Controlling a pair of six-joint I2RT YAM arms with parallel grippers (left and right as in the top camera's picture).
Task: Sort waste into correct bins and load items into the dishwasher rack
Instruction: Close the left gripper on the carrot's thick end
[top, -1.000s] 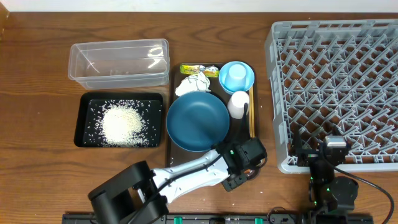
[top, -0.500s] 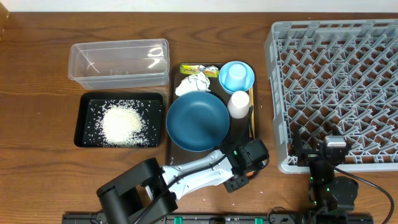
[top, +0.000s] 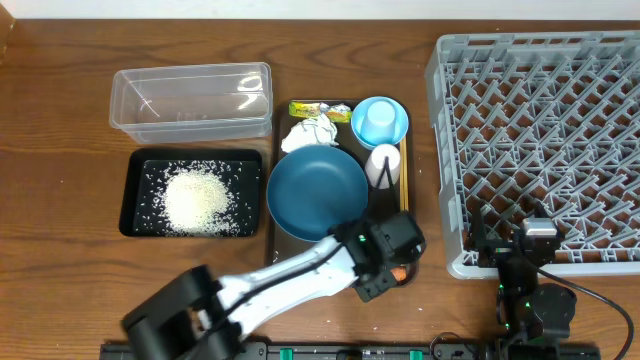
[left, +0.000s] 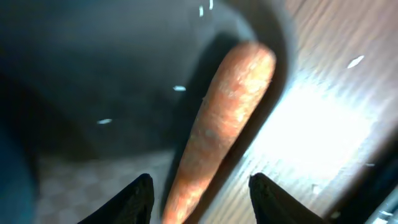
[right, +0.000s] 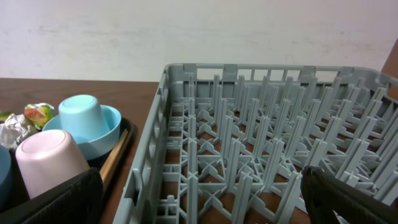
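Right gripper (right: 199, 202): nearest the robot, just at the near edge of the dishwasher rack (top: 540, 120). Jaws wide, nothing between them.
Left gripper (left: 202, 202): at the near right corner of the brown serving tray (top: 380, 207). Jaws part-open, one fingertip (left: 140, 199) on each side of the carrot.
Carrot (left: 227, 118): lies lengthwise between the left fingers, along the line where the dark tray meets the wooden table (top: 60, 260). There is a gap on its right side. View blurred, so I cannot tell whether it touches the left finger.
Blue bowl (top: 317, 193): upright on the brown tray, just beyond the left gripper.
Black tray (top: 133, 195): left of the bowl, holding a heap of rice (top: 195, 200) with scattered grains.
White cup (top: 383, 165): mouth down, just right of the bowl.
Chopsticks (top: 404, 185): along the tray's right edge, beside the cup.
Light-blue cup (top: 378, 122): mouth down, at the tray's far right.
Tissue (top: 312, 130): crumpled, beyond the bowl.
Wrapper (top: 318, 110): at the tray's far edge, touching the tissue.
Clear tub (top: 190, 128): beyond the black tray.
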